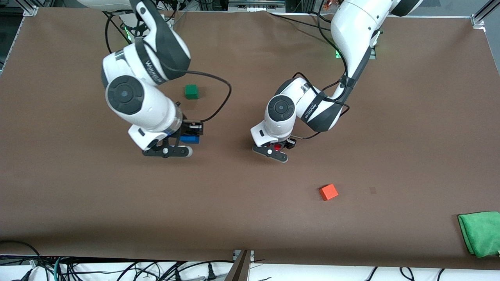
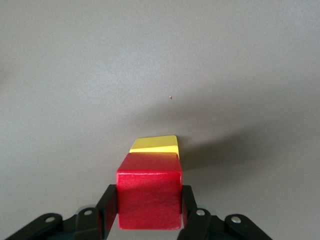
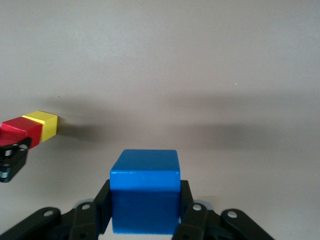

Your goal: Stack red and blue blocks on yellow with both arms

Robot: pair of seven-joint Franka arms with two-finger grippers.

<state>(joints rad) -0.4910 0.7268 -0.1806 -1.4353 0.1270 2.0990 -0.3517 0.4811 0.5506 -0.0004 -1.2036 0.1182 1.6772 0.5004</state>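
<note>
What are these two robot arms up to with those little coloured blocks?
They are building a stack. The left end effector grips the red block just above the yellow block; whether it rests on it yet is unclear. The right end effector holds the blue block toward the right arm's end of the table. A green cube and an orange-red cube sit untouched.

You have a brown table [image 1: 250, 218] filling the front view. A small green cube [image 1: 191, 91] sits on it toward the right arm's end. A lighter orange-red cube [image 1: 328, 192] sits nearer the front camera, toward the left arm's end, well apart from the green one. A folded green cloth [image 1: 481, 233] lies at the table's near corner on the left arm's end.
</note>
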